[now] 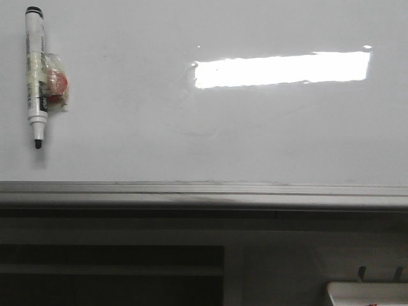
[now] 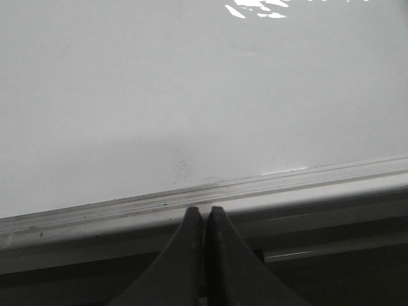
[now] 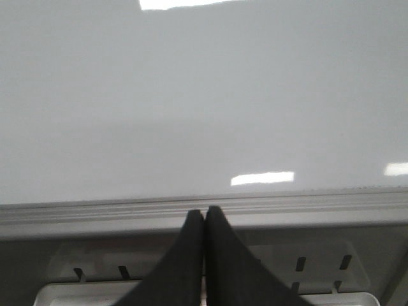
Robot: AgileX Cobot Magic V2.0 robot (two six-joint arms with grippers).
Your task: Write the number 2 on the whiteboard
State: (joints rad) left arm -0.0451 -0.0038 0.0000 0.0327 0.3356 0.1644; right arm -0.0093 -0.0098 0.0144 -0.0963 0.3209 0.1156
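Your glossy white whiteboard [image 1: 191, 127]: 1 black-tipped marker [image 1: 35, 76] attached. Left gripper [image 2: 204, 213], right gripper [image 3: 204, 213]: fingers pressed together, holding nothing.

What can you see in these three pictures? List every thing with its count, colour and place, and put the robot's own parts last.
whiteboard: one, glossy white, fills most of every view; no digit drawn on it yet
bottom rail: one, grey metal, along the whiteboard's lower edge
marker: one, white barrel with black cap and black tip, stuck upright on the whiteboard at its upper left in the front view, tip down
tape wad: one, clear with a red patch, beside the marker's barrel, holding it to the whiteboard
light reflection: one, bright white rectangle, upper right of the whiteboard
tray: one, white, below the rail at the lower right
left gripper: one, dark grey, shut, empty, below the rail
right gripper: one, black, shut, empty, below the rail, over the tray
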